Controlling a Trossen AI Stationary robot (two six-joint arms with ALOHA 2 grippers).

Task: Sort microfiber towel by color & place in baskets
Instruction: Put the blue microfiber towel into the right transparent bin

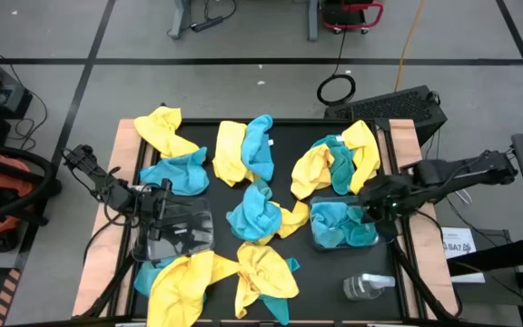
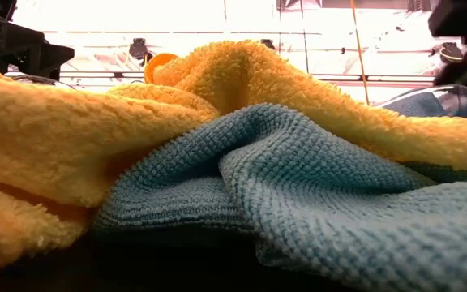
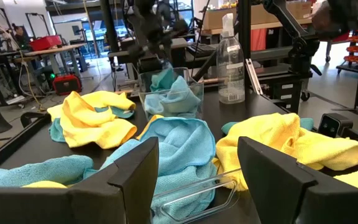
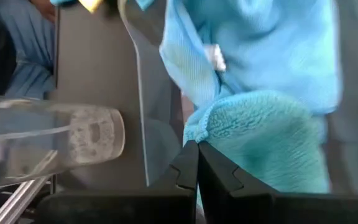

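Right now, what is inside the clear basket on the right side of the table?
The right basket holds only turquoise towels, at least two, with the right gripper above them. Whether more cloth lies under them is hidden. No yellow shows inside.

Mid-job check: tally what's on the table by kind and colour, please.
Yellow towels: about 7 (piles overlap)
Turquoise towels: about 7, counting the bundle in one basket as 1
Clear baskets: 2
Clear bottle: 1
Total: about 17
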